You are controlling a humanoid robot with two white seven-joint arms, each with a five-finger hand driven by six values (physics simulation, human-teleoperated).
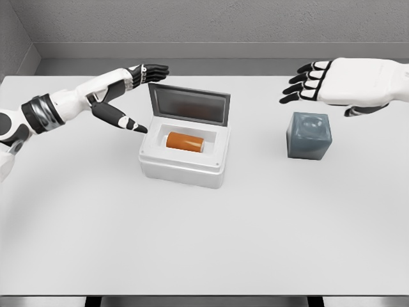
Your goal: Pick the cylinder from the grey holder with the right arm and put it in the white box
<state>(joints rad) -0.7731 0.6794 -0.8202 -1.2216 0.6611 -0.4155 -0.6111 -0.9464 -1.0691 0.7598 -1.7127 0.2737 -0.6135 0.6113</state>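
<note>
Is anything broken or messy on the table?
Nothing stands out. The orange cylinder lies on its side inside the white box, whose lid is up. The grey holder stands upright, and nothing is spilled.

I count one white box point(184, 163) just right of my left robot hand point(128, 96), with one orange cylinder point(185, 141) lying inside it and one lid point(189, 104) standing open at its back. One grey holder point(308, 135) sits below my right robot hand point(319, 82). One bench point(204, 243) carries them. Two robot hands in all
</note>
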